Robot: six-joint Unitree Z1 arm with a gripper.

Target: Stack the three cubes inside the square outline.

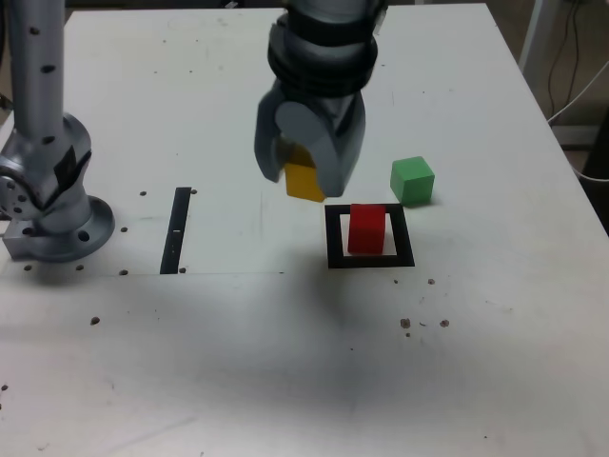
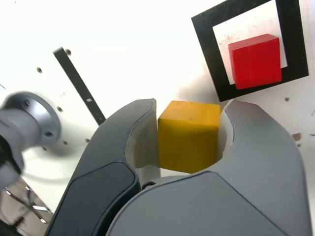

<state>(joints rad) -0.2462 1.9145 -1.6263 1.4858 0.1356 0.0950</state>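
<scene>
You have the yellow cube grasped in the hand, with the fingers closed on two opposite sides of it. In the exterior view you see it at the fingertips, partly covered by them, held up above the desk. Its orange-yellow top and one side face you in the wrist view.

Your red cube sits inside the outline, on the white middle, with white showing on both sides of it in the exterior view. You can't tell from here whether its base touches the black border. The yellow cube is apart from it, toward the exterior view's left and higher in that view.

Your green cube rests on the desk outside the outline, near the corner at the far side on the exterior view's right. It is in the exterior view only.

Well apart from the outline, toward the exterior view's left, you have the narrow black strip lying flat. Farther that way stands a grey stand with a round foot. Small dark holes and marks dot the desk around your cubes.
</scene>
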